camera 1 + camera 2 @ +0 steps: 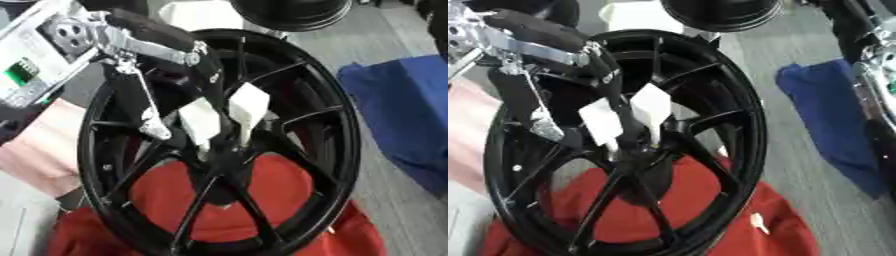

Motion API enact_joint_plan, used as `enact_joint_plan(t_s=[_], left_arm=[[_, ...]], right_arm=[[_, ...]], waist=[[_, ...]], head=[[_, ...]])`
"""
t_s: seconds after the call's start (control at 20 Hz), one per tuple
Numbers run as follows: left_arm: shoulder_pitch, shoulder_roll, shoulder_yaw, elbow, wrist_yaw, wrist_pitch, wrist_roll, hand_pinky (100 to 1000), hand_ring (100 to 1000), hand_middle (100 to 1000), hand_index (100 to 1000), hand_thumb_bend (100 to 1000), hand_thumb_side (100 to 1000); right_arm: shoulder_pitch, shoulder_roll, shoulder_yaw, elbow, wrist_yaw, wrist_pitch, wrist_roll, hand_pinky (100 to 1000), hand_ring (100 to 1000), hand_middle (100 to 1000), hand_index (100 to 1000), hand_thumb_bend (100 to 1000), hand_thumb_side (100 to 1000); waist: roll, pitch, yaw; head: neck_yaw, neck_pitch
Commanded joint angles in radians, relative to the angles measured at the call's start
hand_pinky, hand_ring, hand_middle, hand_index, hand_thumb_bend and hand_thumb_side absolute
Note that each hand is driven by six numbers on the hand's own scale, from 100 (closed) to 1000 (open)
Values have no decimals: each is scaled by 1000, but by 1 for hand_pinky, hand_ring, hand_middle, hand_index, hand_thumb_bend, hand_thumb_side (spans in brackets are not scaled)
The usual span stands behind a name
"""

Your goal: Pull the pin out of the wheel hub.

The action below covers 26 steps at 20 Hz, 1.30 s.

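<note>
Left eye view: wheel [262, 150] on red cloth [262, 195].

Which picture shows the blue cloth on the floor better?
The right eye view: the blue cloth lies whole beside the black wheel, from top to lower end. In the left eye view it sits at the right edge, partly cut off.

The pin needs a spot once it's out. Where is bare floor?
Bare grey floor runs between the wheel and the blue cloth. The hub is crowded by the left hand; red cloth lies underneath.
</note>
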<state>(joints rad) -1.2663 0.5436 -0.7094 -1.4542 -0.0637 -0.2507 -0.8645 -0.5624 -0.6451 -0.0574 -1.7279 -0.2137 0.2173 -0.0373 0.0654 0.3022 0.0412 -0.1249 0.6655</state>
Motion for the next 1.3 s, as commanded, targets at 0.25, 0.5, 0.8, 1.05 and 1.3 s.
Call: enact_joint_plan(t_s=[0.25,0.5,0.8,1.05,1.3], left_arm=[[-17,3,16,-1,2,-22,-43,743,705,639,721,437,162],[-11,-5,24,19,-4,-31,-43,745,722,693,737,458,160],[-12,-9,49,31,-24,-37,-43,743,716,683,748,463,156],[-5,-16,52,56,-40,-46,-43,731,690,625,718,427,148],[-5,-22,50,61,-29,-44,-43,724,680,611,707,421,142]], right_arm=[[-14,-11,-5,-8,7,5,-2,958,830,689,683,100,701],[-15,-9,-6,-7,7,6,-2,958,829,689,683,100,704],[-16,-8,-5,-5,10,6,2,958,829,688,683,100,708],[-18,-7,-5,-4,12,7,1,958,829,689,683,100,713],[-18,-6,-5,-2,13,8,-1,958,829,688,682,100,715]], waist=[[-4,-14,-3],[-4,-10,-5],[-4,-5,-5],[-5,2,-8],[-3,7,-9]], head=[[8,-14],[14,-18],[21,-23],[26,-30],[29,-29]])
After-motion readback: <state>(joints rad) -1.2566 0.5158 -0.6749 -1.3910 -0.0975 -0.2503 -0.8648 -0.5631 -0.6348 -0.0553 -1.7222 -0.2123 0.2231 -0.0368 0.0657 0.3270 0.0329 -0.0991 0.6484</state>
